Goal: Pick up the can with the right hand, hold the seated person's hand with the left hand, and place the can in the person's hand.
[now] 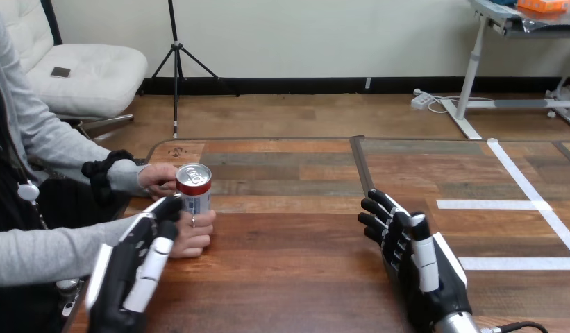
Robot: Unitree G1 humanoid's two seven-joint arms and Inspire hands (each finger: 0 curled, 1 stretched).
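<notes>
At the left edge of the head view, the left robot hand reached forward from the bottom, its fingers stretched out nearly straight and close together. Their tips hovered above the wrist side of the person's nearer hand; no curl round that hand was visible, and whether the thumb pressed on it could not be told.

Just right of those fingertips stood the can, upright, with a red band under its silver top. It sat in the person's grasp near the desk's left end: the nearer hand wrapped its lower part, and the person's farther hand touched its side from the left. Neither robot hand had hold of it.

The wooden desk ran bare across the middle. Well apart from the can, at the right, the right robot hand hung low over the desk, fingers spread loosely and pointing forward, holding nothing. White tape lines marked the desk beyond it.
</notes>
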